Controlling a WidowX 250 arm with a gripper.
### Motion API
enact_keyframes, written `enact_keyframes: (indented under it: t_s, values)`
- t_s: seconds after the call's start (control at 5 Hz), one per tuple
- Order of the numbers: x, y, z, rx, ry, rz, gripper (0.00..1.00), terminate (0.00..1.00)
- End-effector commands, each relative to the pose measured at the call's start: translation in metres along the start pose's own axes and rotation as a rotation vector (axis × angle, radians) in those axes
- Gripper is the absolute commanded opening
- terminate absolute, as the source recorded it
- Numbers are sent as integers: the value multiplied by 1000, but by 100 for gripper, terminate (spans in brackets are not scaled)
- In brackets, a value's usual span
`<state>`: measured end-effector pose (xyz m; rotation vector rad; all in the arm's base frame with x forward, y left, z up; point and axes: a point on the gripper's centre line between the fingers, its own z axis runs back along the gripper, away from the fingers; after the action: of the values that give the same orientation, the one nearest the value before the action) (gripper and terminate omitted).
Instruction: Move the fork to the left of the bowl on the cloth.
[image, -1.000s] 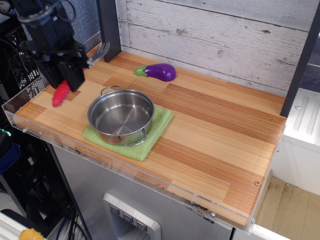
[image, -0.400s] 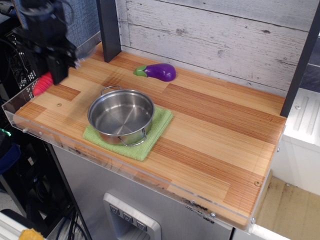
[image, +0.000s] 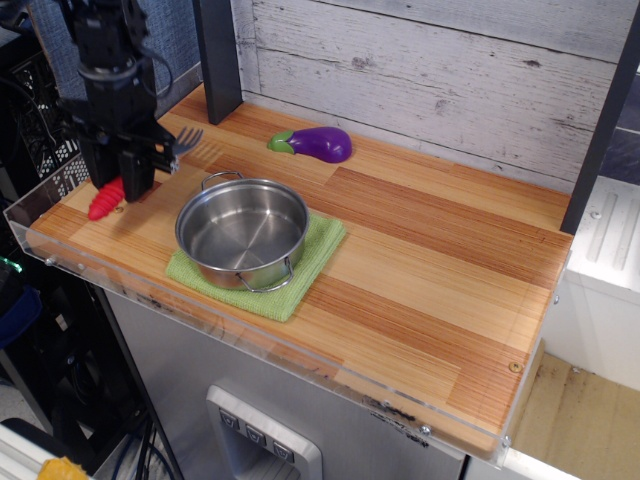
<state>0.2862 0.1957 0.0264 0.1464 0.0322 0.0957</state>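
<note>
The fork (image: 108, 197) has a ribbed red handle and grey tines (image: 187, 140). It lies slanted at the table's left end, handle toward the front left edge, tines toward the back. My gripper (image: 132, 172) is closed around the fork's middle and hides that part. Whether the fork touches the wood I cannot tell. The shiny steel bowl (image: 243, 231) with two loop handles stands on the light-green cloth (image: 314, 254), to the right of the gripper and apart from the fork.
A purple toy eggplant (image: 316, 144) lies at the back behind the bowl. A dark post (image: 217, 57) stands at the back left. A clear plastic rim (image: 30, 209) edges the table's left and front sides. A second dark post (image: 600, 130) stands at the right.
The gripper with the fork moved a little left toward the table's edge, then came back right and lower, beside the bowl's left. The bowl, cloth and eggplant have not moved.
</note>
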Motion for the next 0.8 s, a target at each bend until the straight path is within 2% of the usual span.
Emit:
enact_keyframes:
  t_s: [0.0,0.4,0.6]
  values:
    - [4,23,-14,26,14,19,0,0]
    - [0,26,-16,14,36,0,0,0]
    - [-3,24,-6,-53,-25,-10,100,0]
